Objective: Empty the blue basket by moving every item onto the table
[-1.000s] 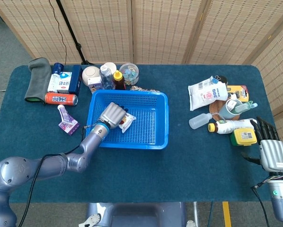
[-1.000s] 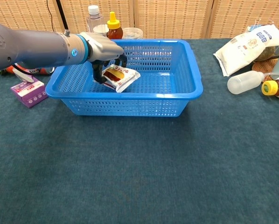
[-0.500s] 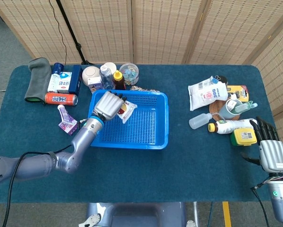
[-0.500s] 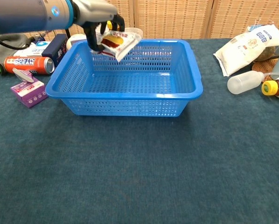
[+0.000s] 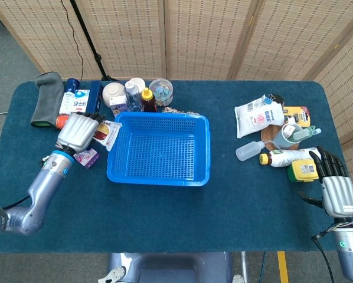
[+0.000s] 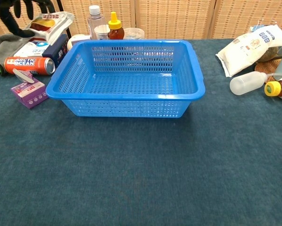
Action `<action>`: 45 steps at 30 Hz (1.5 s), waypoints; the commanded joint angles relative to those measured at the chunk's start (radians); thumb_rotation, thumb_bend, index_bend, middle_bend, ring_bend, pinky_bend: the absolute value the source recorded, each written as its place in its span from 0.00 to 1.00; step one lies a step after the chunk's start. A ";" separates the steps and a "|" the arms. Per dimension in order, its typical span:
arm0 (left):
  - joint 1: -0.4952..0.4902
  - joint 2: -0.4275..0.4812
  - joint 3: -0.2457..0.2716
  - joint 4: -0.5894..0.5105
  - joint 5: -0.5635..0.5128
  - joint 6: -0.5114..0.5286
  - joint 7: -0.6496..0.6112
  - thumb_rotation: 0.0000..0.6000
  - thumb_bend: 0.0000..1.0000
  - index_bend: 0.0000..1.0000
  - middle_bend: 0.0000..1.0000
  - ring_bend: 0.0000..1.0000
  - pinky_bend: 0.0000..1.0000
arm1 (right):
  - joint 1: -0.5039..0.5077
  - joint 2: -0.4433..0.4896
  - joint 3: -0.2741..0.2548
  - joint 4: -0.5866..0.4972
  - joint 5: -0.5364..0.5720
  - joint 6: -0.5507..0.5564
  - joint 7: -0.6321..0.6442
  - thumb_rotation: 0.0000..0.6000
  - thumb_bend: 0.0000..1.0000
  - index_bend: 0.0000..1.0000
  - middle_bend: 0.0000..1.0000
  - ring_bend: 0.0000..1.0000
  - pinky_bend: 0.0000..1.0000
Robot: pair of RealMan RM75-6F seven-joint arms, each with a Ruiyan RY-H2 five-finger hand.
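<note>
left hand [image 5: 77, 131] gripping the snack packet [image 5: 108, 132] left of the blue basket [image 5: 159, 175]; right hand [image 5: 337, 190] open, empty.

Blue basket [image 5: 159, 148] apparently empty; white snack packet [image 5: 110, 132] held left of it.

Woven tan folding screens [image 5: 200, 35] stand behind the dark blue carpeted surface [image 5: 164, 212]; grey floor [image 5: 11, 53] at left.

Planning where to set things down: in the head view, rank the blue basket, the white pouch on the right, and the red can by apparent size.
1. Blue basket, clearly largest.
2. White pouch.
3. Red can, mostly hidden behind the left hand, so its rank is unsure.
</note>
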 commanded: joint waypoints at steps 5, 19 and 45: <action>0.133 0.015 0.076 0.013 0.111 -0.003 -0.124 1.00 0.39 0.25 0.31 0.33 0.38 | -0.001 0.002 -0.007 -0.015 -0.017 0.010 -0.006 1.00 0.00 0.00 0.00 0.00 0.07; 0.352 -0.103 0.162 0.096 0.410 0.096 -0.251 1.00 0.38 0.25 0.26 0.28 0.38 | -0.009 0.018 -0.018 -0.049 -0.050 0.037 0.002 1.00 0.00 0.00 0.00 0.00 0.07; 0.582 0.010 0.067 0.008 0.516 0.324 -0.438 1.00 0.24 0.00 0.00 0.00 0.00 | -0.014 0.021 -0.018 -0.053 -0.061 0.056 -0.034 1.00 0.00 0.00 0.00 0.00 0.04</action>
